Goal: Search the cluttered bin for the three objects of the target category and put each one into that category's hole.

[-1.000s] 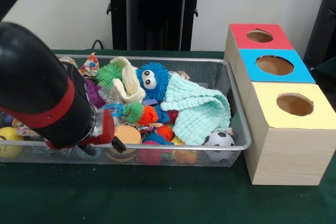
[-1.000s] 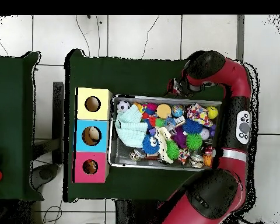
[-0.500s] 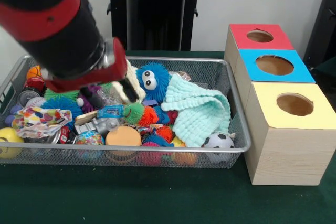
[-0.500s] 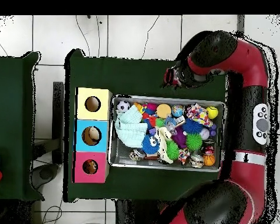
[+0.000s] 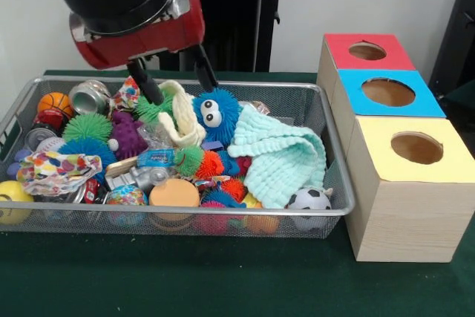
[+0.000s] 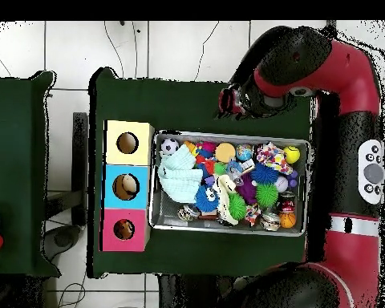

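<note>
The silver wire-mesh bin (image 5: 223, 213) is full of toys; it also shows in the overhead view (image 6: 228, 230). The mint-green waffle cloth (image 5: 282, 157) lies at its right end (image 6: 178, 176). The cream cloth (image 5: 180, 116) lies mid-bin beside a blue furry toy (image 6: 225, 196). The polka-dot cloth (image 5: 53, 168) lies at the front left (image 6: 270, 154). My gripper (image 5: 178, 79) is open and empty, hovering high up in front of the bin; in the overhead view the gripper (image 6: 230, 103) shows past the bin's edge. The yellow box's round hole (image 5: 416, 148) is right of the bin (image 6: 127, 143).
A blue-faced box (image 5: 388, 92) and a red-faced box (image 5: 367, 51) stand behind the yellow one. The bin also holds a blue furry toy with eyes (image 5: 215, 113), spiky balls (image 5: 85, 128), a soccer ball (image 5: 309, 198) and cans (image 5: 89, 96).
The arm has risen from the bin's front left and stayed in front of the bin. That uncovered the polka-dot cloth and the toys at the left. The gripper stayed open and empty.
</note>
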Action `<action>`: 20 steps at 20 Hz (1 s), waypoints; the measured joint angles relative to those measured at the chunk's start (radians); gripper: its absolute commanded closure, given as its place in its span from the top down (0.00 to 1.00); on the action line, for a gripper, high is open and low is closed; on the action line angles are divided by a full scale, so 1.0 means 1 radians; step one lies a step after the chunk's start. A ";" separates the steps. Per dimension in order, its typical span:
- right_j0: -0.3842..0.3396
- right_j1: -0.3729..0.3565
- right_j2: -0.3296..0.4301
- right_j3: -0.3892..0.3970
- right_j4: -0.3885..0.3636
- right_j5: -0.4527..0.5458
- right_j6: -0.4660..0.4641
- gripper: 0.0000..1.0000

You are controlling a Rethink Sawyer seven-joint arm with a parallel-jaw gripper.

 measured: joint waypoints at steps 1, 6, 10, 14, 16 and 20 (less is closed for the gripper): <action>0.000 -0.002 -0.009 0.012 0.004 -0.017 0.000 1.00; 0.000 0.015 -0.058 0.088 0.011 -0.167 0.000 1.00; 0.002 0.041 -0.090 0.114 0.011 -0.245 0.000 1.00; 0.006 0.072 -0.113 0.116 0.012 -0.262 0.000 1.00; 0.006 0.098 -0.122 0.107 0.012 -0.262 0.000 1.00; 0.006 0.165 -0.133 0.068 0.012 -0.262 0.000 1.00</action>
